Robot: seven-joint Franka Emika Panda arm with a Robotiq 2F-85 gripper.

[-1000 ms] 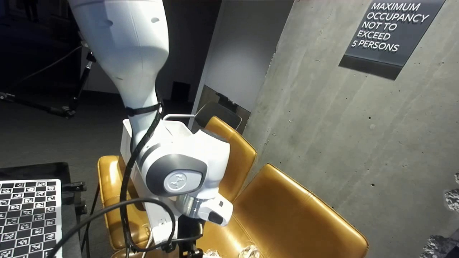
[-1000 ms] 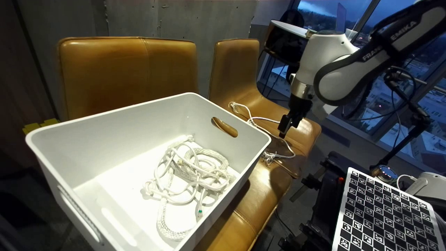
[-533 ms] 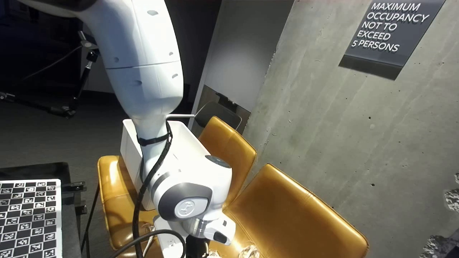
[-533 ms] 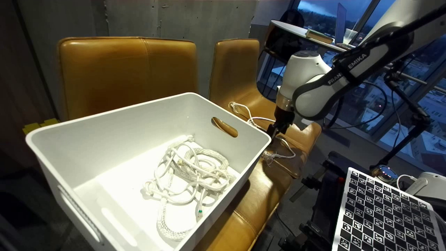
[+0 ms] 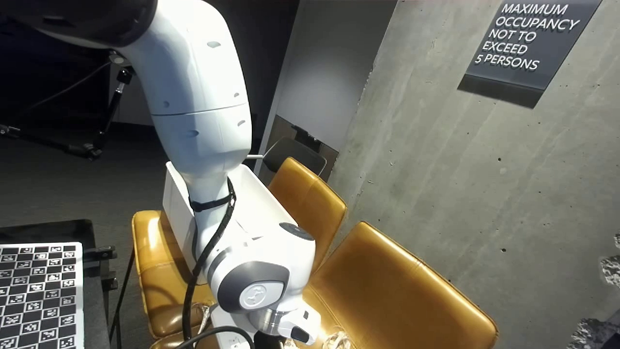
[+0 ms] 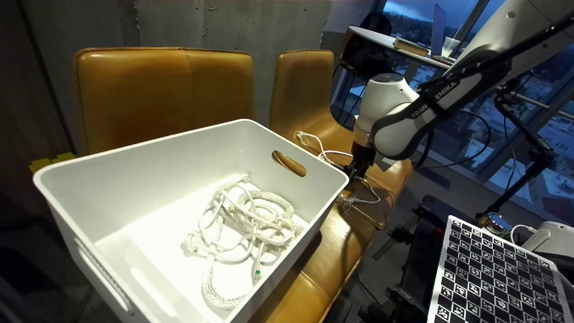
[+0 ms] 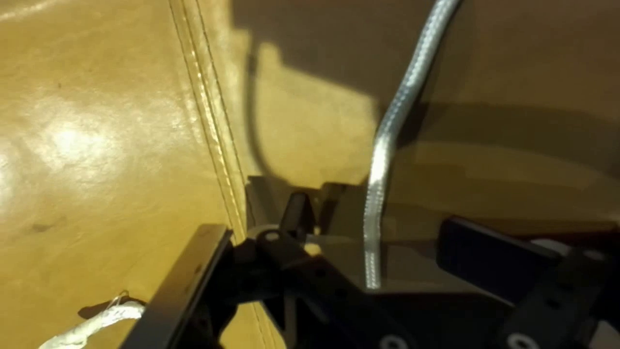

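In the wrist view my gripper (image 7: pixel 380 235) stands open over a tan leather chair seat (image 7: pixel 97 194). A pale braided rope (image 7: pixel 382 155) runs between its dark fingers (image 7: pixel 477 257), with a visible gap on either side. At the lower left, a frayed white rope end (image 7: pixel 97 324) lies on the leather. In an exterior view the gripper (image 6: pixel 352 174) is down at the seat, its tips partly hidden by the corner of a white bin (image 6: pixel 152 154). The seat's rope (image 6: pixel 370 193) shows around it. More white rope (image 6: pixel 255 220) lies coiled inside the bin.
The bin stands on a neighbouring tan chair (image 6: pixel 166 94), its tall rim close beside the gripper. A checkered marker board (image 6: pixel 497 278) is on the near right. Behind the chairs rises a concrete wall (image 5: pixel 474 184). A black cable (image 5: pixel 213 252) hangs along the arm.
The arm has come down to the seat, shifting toward the bin in an exterior view. The fingertips, fully visible a second ago, are now partly behind the bin's corner. Bin and ropes look unmoved.
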